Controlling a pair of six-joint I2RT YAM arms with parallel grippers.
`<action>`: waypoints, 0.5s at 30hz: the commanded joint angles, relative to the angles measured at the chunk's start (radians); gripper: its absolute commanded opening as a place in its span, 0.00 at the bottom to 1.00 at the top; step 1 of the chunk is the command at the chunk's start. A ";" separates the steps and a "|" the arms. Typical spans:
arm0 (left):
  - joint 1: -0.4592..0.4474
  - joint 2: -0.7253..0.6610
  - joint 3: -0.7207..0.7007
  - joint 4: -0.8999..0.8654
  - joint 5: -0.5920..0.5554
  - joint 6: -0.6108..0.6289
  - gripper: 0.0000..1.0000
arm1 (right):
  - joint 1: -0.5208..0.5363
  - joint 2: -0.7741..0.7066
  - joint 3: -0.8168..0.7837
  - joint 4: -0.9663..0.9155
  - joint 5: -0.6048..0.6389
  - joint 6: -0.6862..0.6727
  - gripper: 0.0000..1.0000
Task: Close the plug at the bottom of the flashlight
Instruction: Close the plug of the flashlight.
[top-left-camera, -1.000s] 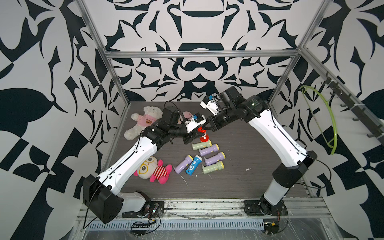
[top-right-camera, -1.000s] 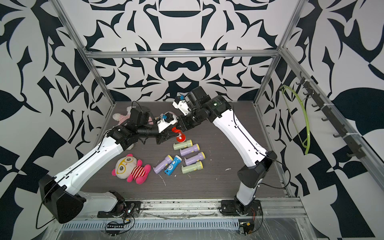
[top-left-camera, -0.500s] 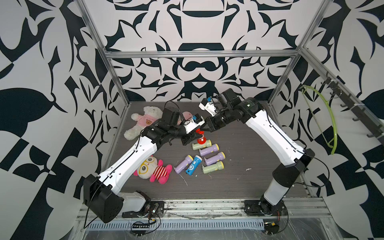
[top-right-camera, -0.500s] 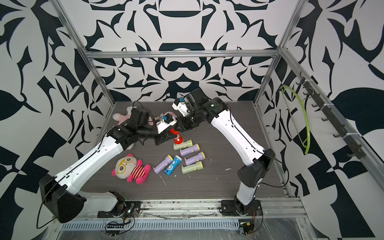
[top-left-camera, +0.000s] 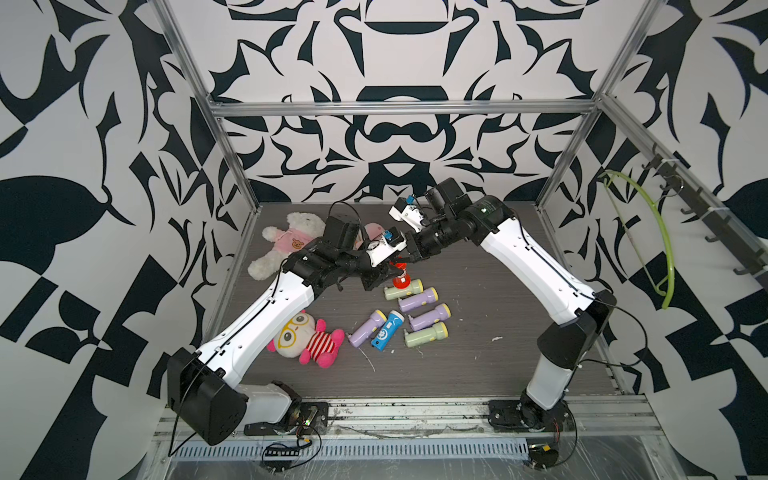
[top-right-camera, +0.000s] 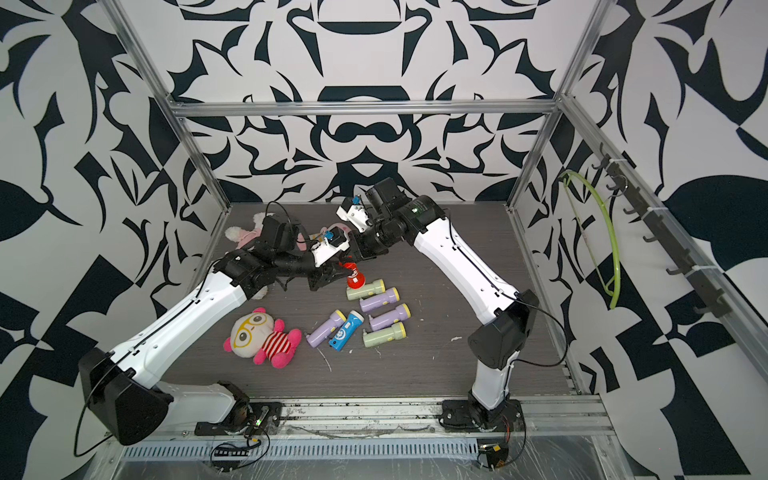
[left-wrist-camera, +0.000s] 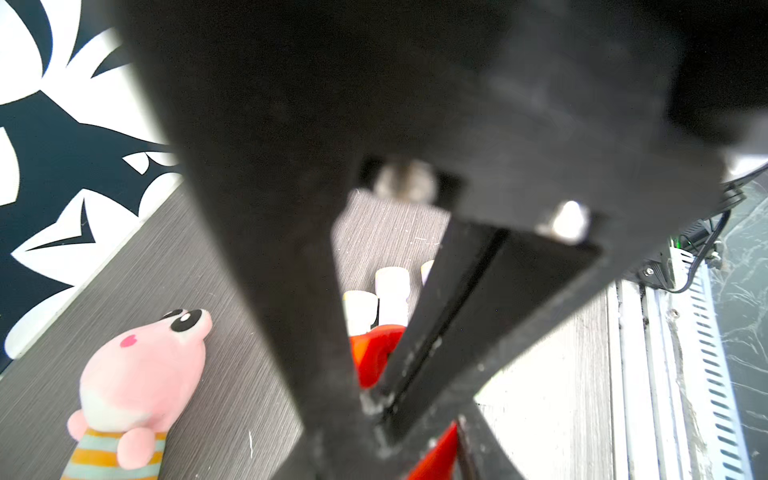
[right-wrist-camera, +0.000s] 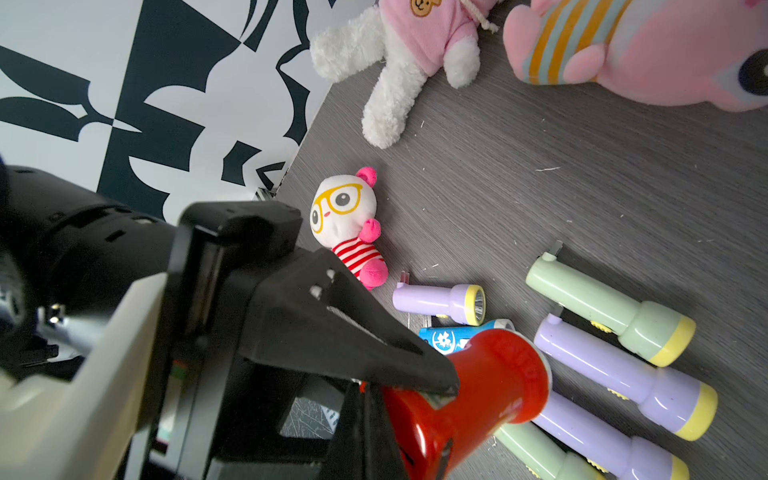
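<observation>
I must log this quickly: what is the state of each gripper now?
Left gripper: closed on the red flashlight.
Right gripper: closed.

Blurred fingers (left-wrist-camera: 270, 208) of the left claw (left-wrist-camera: 374, 403) fill the left wrist view, hiding all but slivers of the red flashlight (left-wrist-camera: 374, 353); its plug end is hidden in every view; the frame edge cuts off the pink plush (left-wrist-camera: 141, 374)
</observation>
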 joint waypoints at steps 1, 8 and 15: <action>-0.017 -0.010 0.055 0.132 0.064 0.012 0.00 | 0.029 0.014 0.015 0.058 -0.089 0.021 0.00; -0.017 -0.007 0.050 0.133 0.064 0.009 0.00 | 0.009 0.013 0.031 0.113 -0.106 0.054 0.00; -0.016 -0.017 0.043 0.138 0.067 0.008 0.00 | -0.107 -0.074 -0.033 0.225 -0.096 0.101 0.00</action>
